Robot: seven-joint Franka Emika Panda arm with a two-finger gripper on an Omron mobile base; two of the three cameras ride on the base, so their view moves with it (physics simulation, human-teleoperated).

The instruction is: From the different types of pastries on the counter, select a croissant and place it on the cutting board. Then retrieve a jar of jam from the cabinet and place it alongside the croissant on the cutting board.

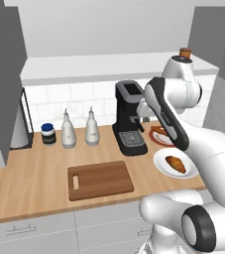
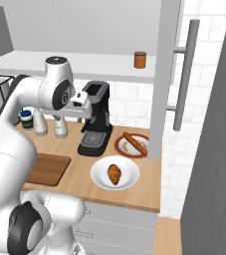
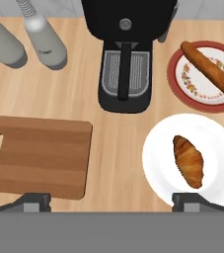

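The croissant (image 3: 188,160) (image 1: 175,163) (image 2: 114,174) lies on a white plate (image 3: 158,148) at the right of the light-wood counter (image 3: 118,138). A long stick pastry (image 3: 209,69) (image 2: 135,143) rests on a red-rimmed plate (image 3: 180,81) behind it. To the left lies the dark-brown cutting board (image 3: 39,155) (image 1: 100,179) (image 2: 47,168), with nothing on it. The orange-brown jar of jam (image 1: 185,52) (image 2: 140,59) stands on the high shelf. My gripper (image 3: 114,202) hangs well above the counter, between board and croissant plate, open and holding nothing.
A black coffee machine (image 3: 126,54) (image 1: 129,116) stands at the back of the counter, between the board and the plates. Two white bottles (image 1: 68,130) (image 1: 91,128) and a dark jar with a blue lid (image 1: 48,134) stand at the back left. A tall grey door with a bar handle (image 2: 184,74) rises on the right.
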